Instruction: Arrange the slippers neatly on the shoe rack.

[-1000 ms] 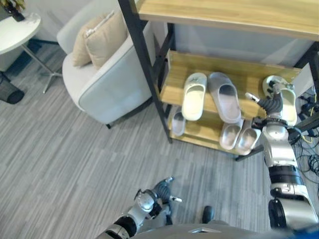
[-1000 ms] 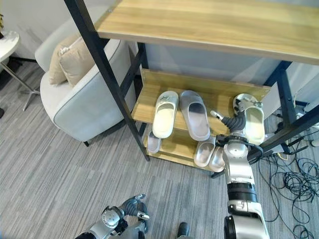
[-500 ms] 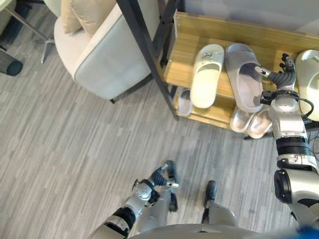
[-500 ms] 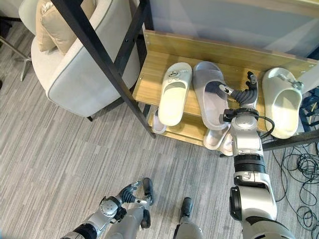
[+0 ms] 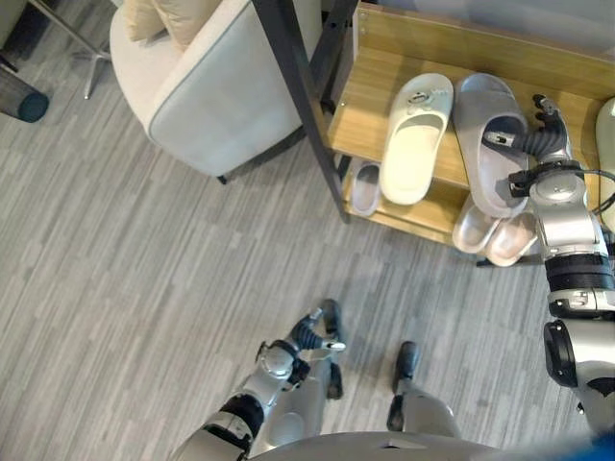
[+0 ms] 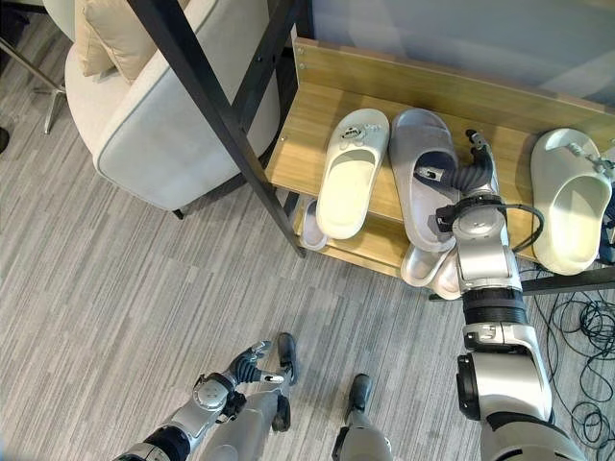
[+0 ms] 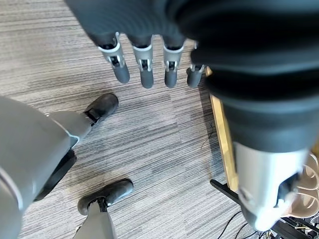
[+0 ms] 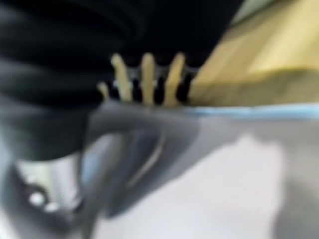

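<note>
right hand (image 6: 473, 182) at the grey slipper (image 6: 423, 173) on the shoe rack (image 6: 500, 115) shelf, thumb inside it — grip unclear. next: straighten it beside the cream slipper (image 6: 348, 171). left hand (image 7: 149, 67) hangs open.

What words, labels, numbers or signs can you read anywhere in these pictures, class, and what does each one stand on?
No text can be read.
The cream slipper on the shoe rack has a small round emblem near its toe: too small to read.
The grey slipper at the right robot hand shows no print.
The pale slipper at the right end has a small mark: too small to read.
</note>
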`<state>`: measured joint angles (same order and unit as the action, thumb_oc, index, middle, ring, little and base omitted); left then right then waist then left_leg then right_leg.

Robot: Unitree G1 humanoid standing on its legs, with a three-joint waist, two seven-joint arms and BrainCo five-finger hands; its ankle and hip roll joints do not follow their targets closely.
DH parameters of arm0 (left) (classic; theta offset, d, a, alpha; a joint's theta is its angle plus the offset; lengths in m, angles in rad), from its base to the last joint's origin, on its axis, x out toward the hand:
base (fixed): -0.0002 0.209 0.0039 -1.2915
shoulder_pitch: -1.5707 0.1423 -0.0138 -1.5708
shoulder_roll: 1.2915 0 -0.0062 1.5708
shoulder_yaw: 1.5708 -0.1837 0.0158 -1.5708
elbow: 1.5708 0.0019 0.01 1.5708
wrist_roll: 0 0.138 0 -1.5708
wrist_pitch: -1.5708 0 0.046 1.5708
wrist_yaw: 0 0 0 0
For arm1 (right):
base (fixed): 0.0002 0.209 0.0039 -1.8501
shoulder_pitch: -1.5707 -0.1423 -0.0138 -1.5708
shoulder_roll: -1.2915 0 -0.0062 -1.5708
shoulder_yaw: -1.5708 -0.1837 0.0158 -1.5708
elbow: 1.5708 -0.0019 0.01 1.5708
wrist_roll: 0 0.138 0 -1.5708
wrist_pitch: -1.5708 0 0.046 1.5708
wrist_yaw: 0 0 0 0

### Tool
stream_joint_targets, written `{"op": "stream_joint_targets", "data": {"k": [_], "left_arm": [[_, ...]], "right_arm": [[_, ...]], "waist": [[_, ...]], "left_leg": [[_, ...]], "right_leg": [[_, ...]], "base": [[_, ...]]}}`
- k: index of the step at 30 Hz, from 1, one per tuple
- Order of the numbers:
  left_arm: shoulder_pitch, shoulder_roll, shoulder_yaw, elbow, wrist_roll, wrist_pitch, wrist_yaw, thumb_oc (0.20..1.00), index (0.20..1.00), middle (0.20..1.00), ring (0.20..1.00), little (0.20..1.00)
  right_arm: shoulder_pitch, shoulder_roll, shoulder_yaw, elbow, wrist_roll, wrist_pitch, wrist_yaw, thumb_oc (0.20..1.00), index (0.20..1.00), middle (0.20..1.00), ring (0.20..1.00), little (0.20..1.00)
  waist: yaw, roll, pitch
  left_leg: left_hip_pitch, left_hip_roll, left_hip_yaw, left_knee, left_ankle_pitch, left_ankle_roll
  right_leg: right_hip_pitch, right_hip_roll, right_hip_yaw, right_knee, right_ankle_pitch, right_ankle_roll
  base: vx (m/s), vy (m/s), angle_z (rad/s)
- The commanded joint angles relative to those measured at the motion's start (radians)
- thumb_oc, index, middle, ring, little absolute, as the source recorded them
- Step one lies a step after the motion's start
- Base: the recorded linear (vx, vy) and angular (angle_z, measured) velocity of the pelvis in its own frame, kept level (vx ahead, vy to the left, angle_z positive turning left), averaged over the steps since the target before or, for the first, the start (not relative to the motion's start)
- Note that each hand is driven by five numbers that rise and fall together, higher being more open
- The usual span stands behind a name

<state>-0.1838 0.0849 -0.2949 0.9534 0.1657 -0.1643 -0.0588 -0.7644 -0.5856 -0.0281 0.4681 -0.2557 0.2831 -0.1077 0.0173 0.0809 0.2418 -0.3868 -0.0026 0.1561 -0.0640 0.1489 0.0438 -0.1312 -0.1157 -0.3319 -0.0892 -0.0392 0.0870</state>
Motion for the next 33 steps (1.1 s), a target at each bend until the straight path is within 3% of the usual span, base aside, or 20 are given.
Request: {"op": "stream_joint_targets", "data": {"k": [1, 4, 6, 12, 13, 15, 17, 19, 20, 21, 22, 24, 25, 28, 29, 30, 33], "left_arm": [[-0.054, -0.037, 0.001, 0.017, -0.026, -0.033, 0.005, 1.000, 1.000, 1.000, 1.000, 1.000], [-0.060, -0.043, 0.002, 0.024, -0.034, -0.035, -0.005, 1.000, 1.000, 1.000, 1.000, 1.000], [-0.060, -0.047, 0.000, 0.029, -0.041, -0.044, -0.011, 1.000, 1.000, 1.000, 1.000, 1.000], [-0.058, -0.054, 0.006, 0.040, -0.054, -0.065, -0.003, 1.000, 1.000, 1.000, 1.000, 1.000], [-0.062, -0.054, 0.012, 0.047, -0.058, -0.077, 0.003, 1.000, 1.000, 1.000, 1.000, 1.000], [-0.060, -0.052, 0.015, 0.049, -0.064, -0.083, 0.006, 1.000, 1.000, 1.000, 1.000, 1.000], [-0.063, -0.065, 0.062, 0.069, -0.105, -0.103, 0.008, 1.000, 1.000, 1.000, 1.000, 1.000], [-0.061, -0.064, 0.061, 0.070, -0.105, -0.104, 0.008, 1.000, 1.000, 1.000, 1.000, 1.000], [-0.071, -0.065, 0.070, 0.071, -0.118, -0.110, 0.019, 1.000, 1.000, 1.000, 1.000, 1.000], [-0.080, -0.059, 0.073, 0.064, -0.122, -0.120, 0.019, 1.000, 1.000, 1.000, 1.000, 1.000], [-0.080, -0.058, 0.073, 0.064, -0.122, -0.120, 0.019, 1.000, 1.000, 1.000, 1.000, 1.000], [-0.063, -0.048, 0.103, 0.021, -0.162, -0.142, 0.004, 1.000, 1.000, 1.000, 1.000, 1.000], [-0.061, -0.045, 0.115, 0.007, -0.177, -0.144, -0.003, 1.000, 1.000, 1.000, 1.000, 1.000], [-0.047, -0.032, 0.161, -0.052, -0.235, -0.130, -0.018, 1.000, 1.000, 1.000, 1.000, 1.000], [-0.046, -0.032, 0.161, -0.052, -0.235, -0.130, -0.018, 1.000, 1.000, 1.000, 1.000, 1.000], [-0.036, -0.026, 0.198, -0.071, -0.259, -0.131, -0.008, 1.000, 1.000, 1.000, 1.000, 1.000], [-0.025, -0.052, 0.298, -0.076, -0.358, -0.140, -0.002, 1.000, 1.000, 1.000, 1.000, 1.000]], "right_arm": [[-0.077, -0.091, 0.036, -0.007, -0.105, -0.013, -0.021, 0.200, 0.200, 0.200, 0.200, 0.200], [-0.066, -0.105, 0.044, -0.003, -0.132, -0.023, -0.066, 0.200, 0.200, 0.200, 0.200, 0.200], [-0.031, -0.140, 0.052, -0.020, -0.178, -0.041, -0.160, 0.200, 0.200, 0.200, 0.200, 0.200], [0.097, -0.137, -0.030, -0.155, -0.221, -0.074, -0.298, 0.200, 0.200, 0.200, 0.200, 0.200], [0.165, -0.113, -0.067, -0.226, -0.215, -0.113, -0.352, 0.200, 0.200, 0.200, 0.200, 0.200], [0.202, -0.095, -0.086, -0.253, -0.209, -0.130, -0.369, 0.200, 0.200, 0.200, 0.200, 0.200], [0.382, 0.007, -0.122, -0.344, -0.183, -0.197, -0.450, 0.200, 0.200, 0.200, 0.200, 0.200], [0.384, 0.008, -0.123, -0.346, -0.183, -0.197, -0.450, 0.200, 0.200, 0.200, 0.200, 0.200], [0.451, 0.147, -0.160, -0.398, -0.049, -0.275, -0.446, 0.200, 0.200, 0.200, 0.200, 0.200], [0.521, 0.298, -0.174, -0.435, 0.136, -0.369, -0.374, 0.200, 0.200, 0.200, 0.200, 0.200], [0.521, 0.298, -0.174, -0.436, 0.136, -0.369, -0.374, 0.200, 0.200, 0.200, 0.200, 0.200], [0.710, 0.429, -0.091, -0.580, 0.292, -0.413, -0.187, 0.200, 0.200, 0.200, 0.200, 0.200], [0.756, 0.443, -0.074, -0.602, 0.321, -0.424, -0.152, 0.200, 0.200, 0.200, 0.200, 0.200], [0.881, 0.484, -0.002, -0.597, 0.378, -0.448, -0.083, 0.200, 0.200, 0.200, 0.200, 0.200], [0.881, 0.484, -0.002, -0.597, 0.378, -0.448, -0.083, 0.200, 0.200, 0.200, 0.200, 0.200], [0.946, 0.488, 0.024, -0.600, 0.381, -0.468, -0.074, 0.200, 0.200, 0.200, 0.200, 0.200], [1.050, 0.507, 0.022, -0.542, 0.391, -0.521, -0.109, 0.200, 0.200, 0.200, 0.200, 0.200]], "waist": [[0.001, -0.019, -0.008], [0.002, -0.016, -0.005], [0.002, -0.012, 0.001], [-0.008, -0.010, 0.008], [-0.016, -0.010, 0.011], [-0.016, -0.013, 0.010], [-0.029, -0.017, 0.006], [-0.028, -0.018, 0.004], [-0.034, -0.019, 0.003], [-0.038, -0.022, -0.006], [-0.039, -0.022, -0.008], [-0.051, -0.031, -0.018], [-0.057, -0.032, -0.021], [-0.084, -0.032, -0.022], [-0.083, -0.031, -0.026], [-0.085, -0.039, -0.031], [-0.086, -0.044, -0.013]], "left_leg": [[-0.057, 0.012, 0.052, 0.158, -0.066, -0.044], [-0.054, 0.012, 0.054, 0.155, -0.066, -0.044], [-0.049, 0.011, 0.056, 0.155, -0.068, -0.043], [-0.041, 0.014, 0.066, 0.156, -0.072, -0.041], [-0.037, 0.016, 0.070, 0.159, -0.074, -0.039], [-0.037, 0.018, 0.072, 0.161, -0.076, -0.039], [-0.029, 0.026, 0.077, 0.166, -0.078, -0.038], [-0.029, 0.026, 0.077, 0.166, -0.078, -0.038], [-0.024, 0.029, 0.078, 0.166, -0.081, -0.037], [-0.027, 0.031, 0.075, 0.168, -0.083, -0.039], [-0.029, 0.031, 0.074, 0.167, -0.081, -0.038], [-0.025, 0.038, 0.064, 0.176, -0.088, -0.044], [-0.031, 0.041, 0.059, 0.182, -0.090, -0.044], [-0.030, 0.049, 0.049, 0.200, -0.105, -0.050], [-0.034, 0.050, 0.049, 0.198, -0.102, -0.050], [-0.052, 0.059, 0.049, 0.219, -0.110, -0.055], [-0.111, 0.081, 0.028, 0.268, -0.115, -0.065]], "right_leg": [[0.102, -0.076, 0.025, 0.012, -0.041, 0.064], [0.101, -0.078, 0.026, 0.012, -0.042, 0.065], [0.101, -0.082, 0.026, 0.015, -0.043, 0.068], [0.101, -0.083, 0.034, 0.021, -0.045, 0.069], [0.099, -0.083, 0.038, 0.027, -0.046, 0.069], [0.098, -0.082, 0.043, 0.031, -0.048, 0.069], [0.096, -0.080, 0.056, 0.045, -0.054, 0.067], [0.096, -0.081, 0.056, 0.045, -0.054, 0.067], [0.093, -0.080, 0.064, 0.053, -0.056, 0.066], [0.090, -0.079, 0.073, 0.054, -0.051, 0.065], [0.088, -0.078, 0.072, 0.054, -0.051, 0.065], [0.088, -0.067, 0.101, 0.073, -0.067, 0.056], [0.084, -0.063, 0.113, 0.081, -0.072, 0.055], [-0.008, -0.019, 0.299, 0.192, -0.117, 0.051], [-0.014, -0.017, 0.300, 0.193, -0.115, 0.050], [-0.044, -0.005, 0.340, 0.210, -0.141, 0.028], [-0.105, 0.006, 0.319, 0.274, -0.176, -0.001]], "base": [[0.00, 0.000, 0.00], [0.00, 0.000, 0.00], [-0.01, 0.015, 0.00], [0.00, 0.000, 0.00], [0.00, 0.000, 0.00], [-0.01, -0.001, -0.03], [-0.02, 0.000, -0.12], [-0.01, 0.001, -0.03], [0.00, -0.020, -0.06], [0.00, -0.020, -0.08], [0.01, -0.055, -0.08], [0.00, -0.079, -0.03], [-0.01, -0.075, 0.04], [-0.01, -0.031, 0.06], [-0.06, -0.035, -0.08], [-0.10, -0.070, -0.07], [-0.15, -0.093, 0.17]]}}
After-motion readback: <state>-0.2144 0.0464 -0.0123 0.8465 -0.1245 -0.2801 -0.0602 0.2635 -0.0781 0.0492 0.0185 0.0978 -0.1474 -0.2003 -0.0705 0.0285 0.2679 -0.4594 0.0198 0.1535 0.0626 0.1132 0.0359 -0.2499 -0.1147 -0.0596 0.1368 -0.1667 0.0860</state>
